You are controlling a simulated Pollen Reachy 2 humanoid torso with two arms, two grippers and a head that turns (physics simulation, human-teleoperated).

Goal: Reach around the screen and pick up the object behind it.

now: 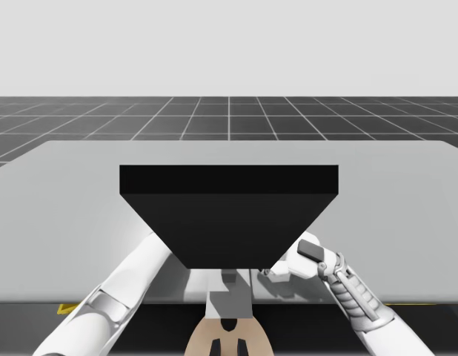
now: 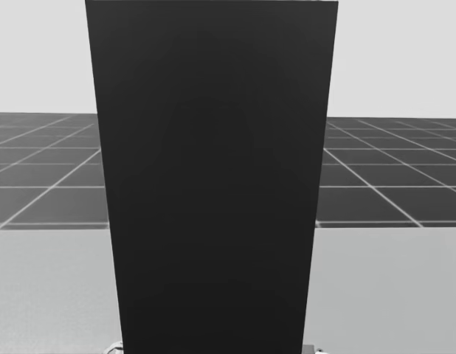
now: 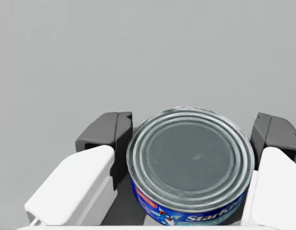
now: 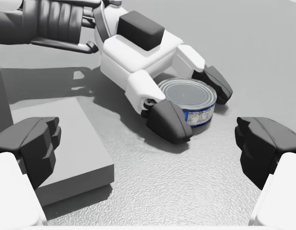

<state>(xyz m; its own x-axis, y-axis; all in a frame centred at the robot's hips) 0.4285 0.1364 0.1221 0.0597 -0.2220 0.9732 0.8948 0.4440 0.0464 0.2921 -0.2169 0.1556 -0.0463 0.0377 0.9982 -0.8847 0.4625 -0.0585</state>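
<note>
Although the screen [image 2: 213, 184] blocks the head view outright, the reach round it looks done: in the high view our left arm runs in from its own side and passes out of sight behind it. The left claw [image 3: 188, 136] is at the can [image 3: 191, 158], low and round with a blue side. The can sits between the fingers [image 3: 105, 136], deep in the claw and close to the palm. One dark pad lies against the can's rim on each side, so we read the left claw as pinching the can, though we cannot tell how hard it bears. Seen from the right wrist, the can rests flat on the bench [image 4: 186, 191] with the left claw's fingers flanking it, so we judge that the lift is not yet begun.

The right claw [image 4: 148, 143] is spread wide with nothing in it. The can lies ahead of it, well apart from its fingers, and a low grey slab [image 4: 57, 139] lies just ahead of one of them.

What is left, as we judge it, is the pick-up proper. That means raising the can clear of the bench and bringing it away without knocking the screen, which stands near the left arm in the high view.
</note>
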